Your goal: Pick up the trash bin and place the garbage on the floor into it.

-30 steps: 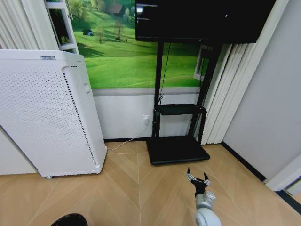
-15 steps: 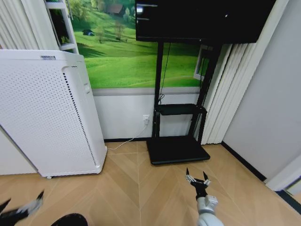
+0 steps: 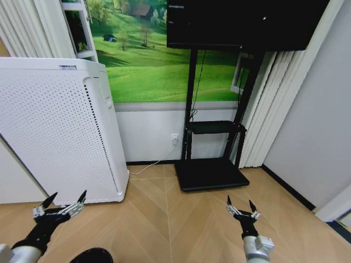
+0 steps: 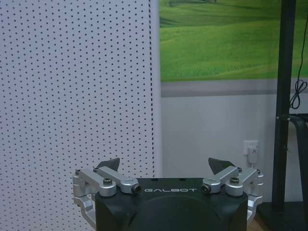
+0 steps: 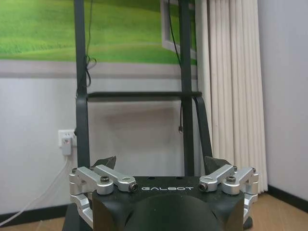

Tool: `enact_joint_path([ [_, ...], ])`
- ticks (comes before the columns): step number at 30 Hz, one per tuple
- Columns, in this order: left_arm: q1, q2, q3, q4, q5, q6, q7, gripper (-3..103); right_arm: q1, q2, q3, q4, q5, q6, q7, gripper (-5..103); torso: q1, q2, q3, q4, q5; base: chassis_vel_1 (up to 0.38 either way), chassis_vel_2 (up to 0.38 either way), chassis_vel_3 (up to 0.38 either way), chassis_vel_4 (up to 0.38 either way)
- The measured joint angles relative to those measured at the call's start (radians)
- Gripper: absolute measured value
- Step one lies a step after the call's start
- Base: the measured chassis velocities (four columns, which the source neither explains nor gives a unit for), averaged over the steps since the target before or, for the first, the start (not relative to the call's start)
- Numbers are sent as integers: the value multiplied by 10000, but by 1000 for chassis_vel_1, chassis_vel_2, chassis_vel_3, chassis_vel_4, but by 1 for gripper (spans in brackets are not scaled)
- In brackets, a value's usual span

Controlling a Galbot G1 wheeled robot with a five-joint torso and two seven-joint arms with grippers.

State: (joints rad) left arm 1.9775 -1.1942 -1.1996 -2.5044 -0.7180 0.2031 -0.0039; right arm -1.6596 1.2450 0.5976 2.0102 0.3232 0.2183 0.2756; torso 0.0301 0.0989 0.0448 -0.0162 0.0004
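Observation:
The trash bin and the garbage are out of view. The floor (image 3: 181, 219) is tan herringbone wood. My left gripper (image 3: 60, 205) hangs open above the floor at the lower left, in front of a white perforated air purifier (image 3: 55, 131). In the left wrist view the left gripper (image 4: 166, 166) is open with nothing between its fingers. My right gripper (image 3: 241, 209) hangs open above the floor at the lower right, short of a black TV stand's base (image 3: 211, 174). The right wrist view shows the right gripper (image 5: 161, 163) open and holding nothing.
A dark screen (image 3: 241, 22) sits on the black stand against a wall with a green landscape mural. A cable runs to a wall socket (image 3: 175, 138). White curtains (image 3: 274, 104) hang to the right. A black rounded shape (image 3: 92, 255) sits at the bottom edge; what it is cannot be told.
My left arm has risen into view at the lower left with its gripper open. The camera has shifted a little. The right gripper stays open in about the same spot.

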Motion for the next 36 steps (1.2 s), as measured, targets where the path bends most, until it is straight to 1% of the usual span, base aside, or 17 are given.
enact_joint_path([
  [2, -59, -53, -25, 7, 108, -33, -6, 100, -133, -82, 150, 204, 35, 168, -202, 100, 0, 0, 0, 2, -2, 0, 0, 0, 0],
  [3, -80, -119, 23, 12, 236, -34, -75, 100, -222, -105, 221, 310, 43, 371, -246, 100, 0, 0, 0, 2, -1, 0, 0, 0, 0],
  [5, -103, -158, 144, 18, 393, -34, -110, 100, -381, -116, 275, 520, 55, 437, -272, 100, 0, 0, 0, 3, -2, 0, 0, 0, 0],
  [8, -182, -178, 305, 22, 716, -34, -110, 100, -603, -194, 223, 946, 271, 310, -295, 100, 0, 0, 0, 0, -5, 0, 0, 0, 0],
  [9, -252, -211, 431, 24, 1042, -34, -98, 100, -672, -353, -2, 1310, 471, 134, -254, 100, 0, 0, -1, -1, -6, 0, 0, 0, 0],
  [10, -252, -211, 431, 24, 1042, -34, -98, 100, -672, -353, -2, 1310, 471, 134, -254, 100, 0, 0, -1, -1, -6, 0, 0, 0, 0],
  [11, -304, -282, 568, 26, 1382, -46, -61, 100, -675, -562, -259, 1587, 525, 20, -161, 100, 0, 0, -1, 1, -5, 0, 0, 0, 0],
  [13, -345, -415, 901, 30, 1779, -79, 4, 100, -869, -783, -506, 2008, 384, -164, -205, 100, -1, 0, -1, 3, -5, 0, 0, 0, 0],
  [14, -368, -492, 1141, 32, 1899, -87, 33, 100, -1063, -793, -586, 2213, 327, -225, -237, 100, 0, 0, 0, 3, -5, 0, 0, 0, 0],
  [15, -368, -492, 1141, 32, 1899, -87, 33, 100, -1063, -793, -586, 2213, 327, -225, -237, 100, 0, 0, 0, 3, -5, 0, 0, 0, 0],
  [18, -386, -664, 1809, 36, 2160, -184, 151, 100, -1567, -550, -772, 2715, 56, -332, -334, 100, 0, 0, -1, 0, -4, 0, 0, 0, 0],
  [20, -390, -699, 1952, 37, 2268, -218, 173, 100, -1667, -460, -855, 2857, -47, -383, -350, 100, 0, 0, -1, 0, -4, 0, 0, 0, 0],
  [22, -446, -765, 2212, 61, 2449, -255, 201, 100, -1816, -226, -1051, 3128, -219, -512, -395, 100, 0, 0, -1, 1, -4, 0, 0, 0, 0],
  [25, -471, -789, 2323, 131, 2547, -255, 204, 100, -1927, -107, -1139, 3232, -343, -562, -493, 100, 0, 0, -1, 1, -4, 0, 0, 0, 0],
  [28, -510, -816, 2428, 347, 2802, -266, 235, 100, -2087, 0, -1140, 3252, -673, -570, -712, 100, 0, 0, -1, 1, -5, 0, 0, 0, 0],
  [36, -587, -918, 2449, 410, 2921, -173, 201, 100, -2099, 12, -1121, 3228, -737, -569, -736, 100, 0, 0, 0, 1, -4, 0, 0, 0, 0],
])
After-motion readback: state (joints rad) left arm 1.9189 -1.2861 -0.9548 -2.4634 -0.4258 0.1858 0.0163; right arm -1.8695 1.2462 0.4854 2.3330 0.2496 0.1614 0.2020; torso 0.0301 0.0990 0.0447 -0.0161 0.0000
